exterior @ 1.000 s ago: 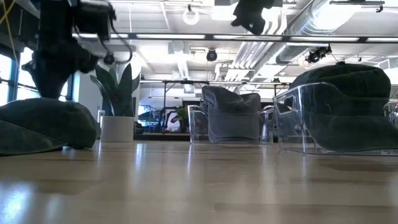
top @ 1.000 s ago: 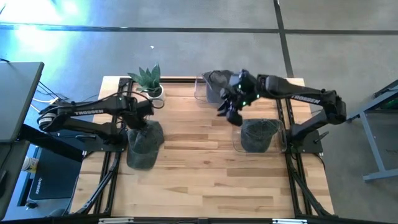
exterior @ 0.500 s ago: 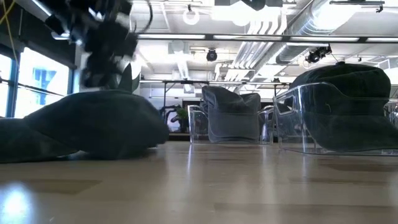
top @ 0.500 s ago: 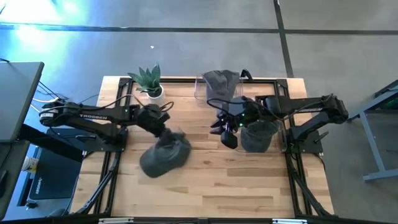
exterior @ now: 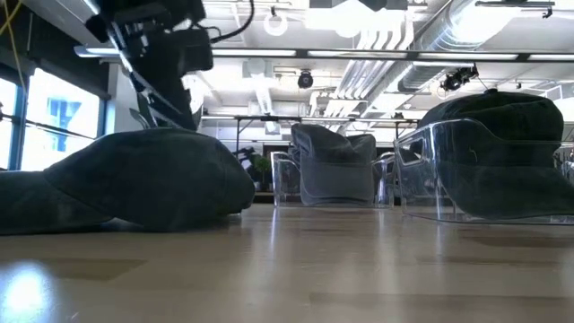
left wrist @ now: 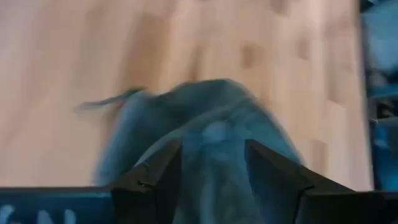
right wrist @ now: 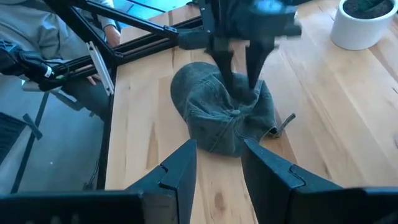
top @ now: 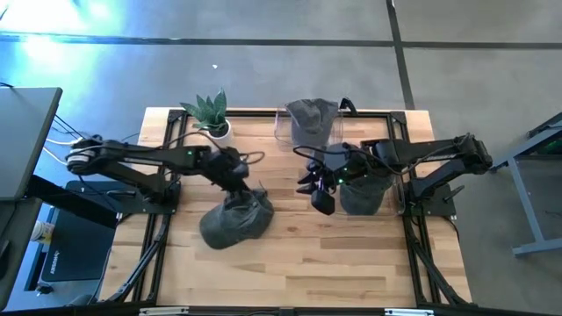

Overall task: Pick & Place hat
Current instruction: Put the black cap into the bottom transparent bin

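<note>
From above, a pale wooden plank tabletop (top: pixel 290 263) carries a soft dark grey fabric cap (top: pixel 234 219) left of centre. The left gripper (top: pixel 243 190) reaches in over the cap's far edge, touching it. The right gripper (top: pixel 321 195) hovers near the middle, beside a clear plastic stand (top: pixel 334 207) that holds a second dark cap (top: pixel 366 190). A third grey cap (top: pixel 313 119) sits on another clear stand at the far edge, near a small green plant in a white pot (top: pixel 211 116).

From tabletop height, the cap (exterior: pixel 134 188) lies slumped on the wood, with the left arm coming down onto its crown. The two stands with their caps are well apart from it.

From the left wrist, the two dark fingers (left wrist: pixel 155 177) stand apart, with grey fabric of the cap (left wrist: pixel 211 149) beyond them.

From the right wrist, this arm's own fingers (right wrist: pixel 180 168) stand apart and hold nothing. Beyond them, the left gripper (right wrist: pixel 239 84) is open at the cap's crown.

The cap is not held. To move it well, the pinch should be firm and the lift go slowly, since soft fabric may slip or drag along the wood.
</note>
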`<action>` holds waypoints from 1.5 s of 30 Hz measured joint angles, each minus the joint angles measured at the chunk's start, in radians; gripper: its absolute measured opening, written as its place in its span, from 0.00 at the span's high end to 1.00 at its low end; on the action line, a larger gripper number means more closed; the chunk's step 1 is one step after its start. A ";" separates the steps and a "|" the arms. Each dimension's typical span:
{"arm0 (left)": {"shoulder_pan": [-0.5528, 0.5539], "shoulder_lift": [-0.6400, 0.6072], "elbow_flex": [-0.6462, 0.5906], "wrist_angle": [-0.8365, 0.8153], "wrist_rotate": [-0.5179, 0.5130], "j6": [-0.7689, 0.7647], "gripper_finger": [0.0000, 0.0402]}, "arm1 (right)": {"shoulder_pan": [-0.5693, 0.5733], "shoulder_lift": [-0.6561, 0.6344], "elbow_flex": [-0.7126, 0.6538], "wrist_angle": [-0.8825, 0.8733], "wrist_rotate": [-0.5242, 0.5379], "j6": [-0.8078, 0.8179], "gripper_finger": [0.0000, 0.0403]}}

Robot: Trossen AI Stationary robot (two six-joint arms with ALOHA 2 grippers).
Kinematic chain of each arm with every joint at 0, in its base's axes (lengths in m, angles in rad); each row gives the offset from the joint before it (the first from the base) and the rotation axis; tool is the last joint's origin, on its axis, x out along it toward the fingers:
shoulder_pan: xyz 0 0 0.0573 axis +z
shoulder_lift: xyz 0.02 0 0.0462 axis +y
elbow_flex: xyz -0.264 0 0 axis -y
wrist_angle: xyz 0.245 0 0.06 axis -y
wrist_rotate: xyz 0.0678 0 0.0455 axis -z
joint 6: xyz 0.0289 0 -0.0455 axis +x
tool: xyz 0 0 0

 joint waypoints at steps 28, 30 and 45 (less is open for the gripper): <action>-0.003 0.257 0.004 -0.033 0.407 0.164 0.95 | 0.051 0.000 0.000 -0.024 0.064 0.028 0.70; -0.004 0.230 0.007 -0.026 0.455 0.104 0.95 | 0.067 0.000 0.000 -0.029 0.072 0.012 0.70; -0.004 -0.104 0.155 0.130 0.143 -0.316 0.99 | 0.104 -0.092 -0.262 0.191 0.225 0.022 0.69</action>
